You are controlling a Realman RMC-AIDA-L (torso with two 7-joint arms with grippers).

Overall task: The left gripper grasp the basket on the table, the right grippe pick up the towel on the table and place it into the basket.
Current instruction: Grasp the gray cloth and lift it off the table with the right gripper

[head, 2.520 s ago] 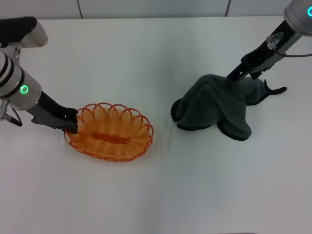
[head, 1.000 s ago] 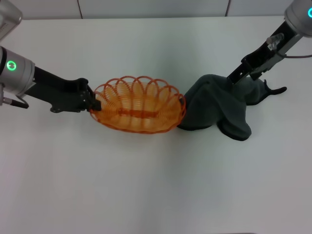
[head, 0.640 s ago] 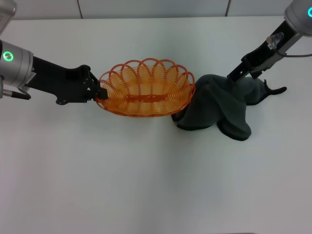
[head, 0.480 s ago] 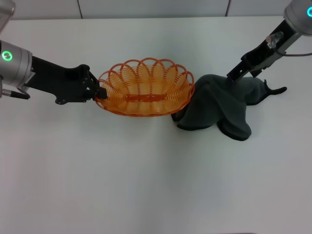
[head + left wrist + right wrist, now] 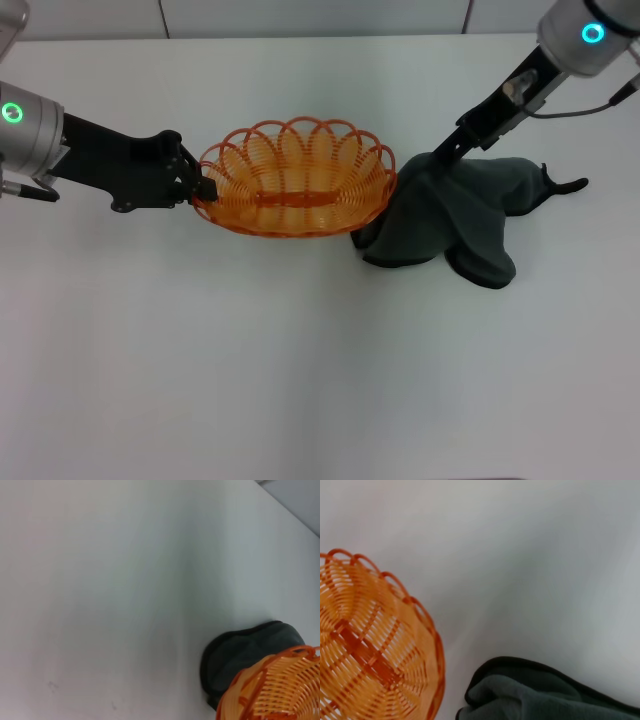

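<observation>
Plain white matte surface (image 5: 300,380) fills nearly the whole scene; along its far edge runs a pale grey wall w/ a couple of thin vertical seams. Left hand (image 5: 200,188), black claw on a black link w/ green ring light on the silver wrist, reaches in from the left and is clamped on the left end of the orange wire basket's (image 5: 295,180) rim. Basket sits around mid-surface, a bit toward the far side, tilted, its right end touching or overlapping the towel (image 5: 450,215) in the head view; can't tell if its underside rests on the surface. Right hand (image 5: 447,152), slim black claw under the cyan-lit arm, comes down from the far right corner and is open above the towel, the cloth's lower folds spread on the surface. Towel lies right of the basket, not in it. Both wrist views show basket rim and dark cloth edge close together over bare white surface.
</observation>
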